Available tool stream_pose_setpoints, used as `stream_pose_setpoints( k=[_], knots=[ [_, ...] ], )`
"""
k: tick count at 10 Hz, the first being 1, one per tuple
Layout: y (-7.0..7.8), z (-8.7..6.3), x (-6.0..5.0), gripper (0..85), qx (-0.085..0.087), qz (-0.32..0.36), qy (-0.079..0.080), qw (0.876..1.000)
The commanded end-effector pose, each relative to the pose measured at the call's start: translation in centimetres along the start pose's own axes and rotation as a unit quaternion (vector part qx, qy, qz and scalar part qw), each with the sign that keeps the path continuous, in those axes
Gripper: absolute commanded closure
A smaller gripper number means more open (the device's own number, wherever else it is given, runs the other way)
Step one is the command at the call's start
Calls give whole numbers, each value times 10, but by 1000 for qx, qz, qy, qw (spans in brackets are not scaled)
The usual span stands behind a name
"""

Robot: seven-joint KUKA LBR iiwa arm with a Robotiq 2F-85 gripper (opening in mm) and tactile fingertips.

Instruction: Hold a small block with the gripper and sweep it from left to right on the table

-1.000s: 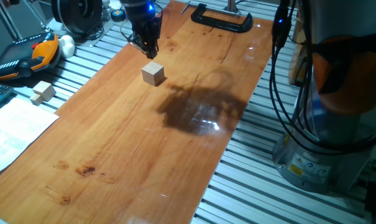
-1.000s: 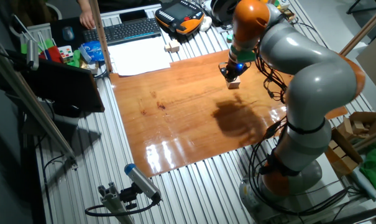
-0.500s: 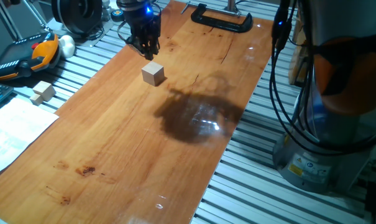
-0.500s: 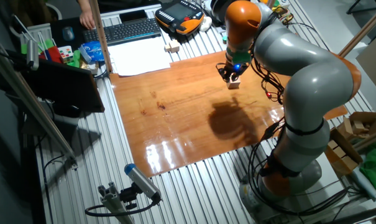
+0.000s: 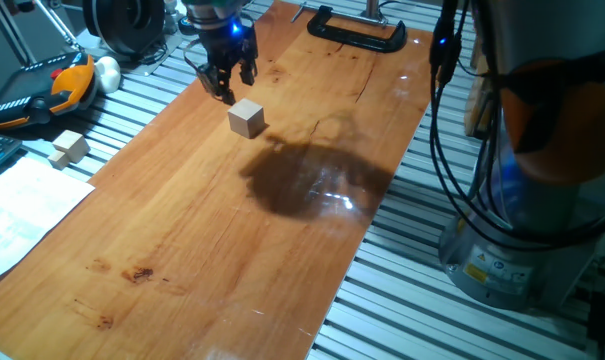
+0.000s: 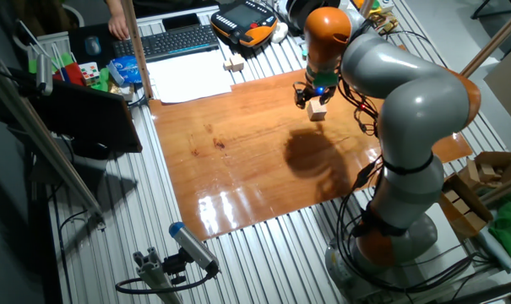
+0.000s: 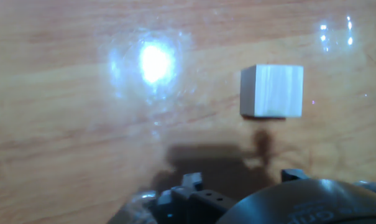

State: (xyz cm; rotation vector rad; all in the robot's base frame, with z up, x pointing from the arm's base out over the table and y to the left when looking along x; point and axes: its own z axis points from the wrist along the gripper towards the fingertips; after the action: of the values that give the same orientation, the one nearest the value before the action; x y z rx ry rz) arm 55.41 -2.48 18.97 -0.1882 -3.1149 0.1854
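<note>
Small block [image 5: 247, 118] sitting free on glossy table [image 5: 212, 230], ribbed aluminium slats [image 5: 422, 300] flanking, C-clamp [image 5: 356, 30] at far end; gripper [image 5: 225, 88] hovering just beside block, fingers parted, gripping nothing.

small block [image 5: 247, 118] on table [image 5: 212, 220] — gripper [image 5: 225, 86] just behind, apart; c-clamp [image 5: 357, 30] at far end.

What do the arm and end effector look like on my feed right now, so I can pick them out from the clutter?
The end effector is black and two-fingered, with a glowing blue light above the fingers. The arm has fat silver-grey segments with orange joint bands. Black cables hang beside its base, which carries a yellow warning label.
</note>
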Motion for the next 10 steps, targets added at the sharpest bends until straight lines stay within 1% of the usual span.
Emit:
stream_pose_setpoints(
  k=[1,3,4,5,6,8,9,10],
  knots=[
    [-3,4,-6,0,0,0,0,1000],
    [-14,13,-22,0,-2,-7,2,1000],
    [-22,20,-31,0,-2,-8,4,1000],
    [-26,27,-36,0,-4,-7,7,1000],
    [-30,34,-40,0,-5,-8,7,1000],
    [-36,50,-46,0,-7,-9,3,1000],
    [-38,56,-46,0,-3,-10,1,1000],
    [-44,64,-46,0,-6,-14,-3,1000]
  ],
)
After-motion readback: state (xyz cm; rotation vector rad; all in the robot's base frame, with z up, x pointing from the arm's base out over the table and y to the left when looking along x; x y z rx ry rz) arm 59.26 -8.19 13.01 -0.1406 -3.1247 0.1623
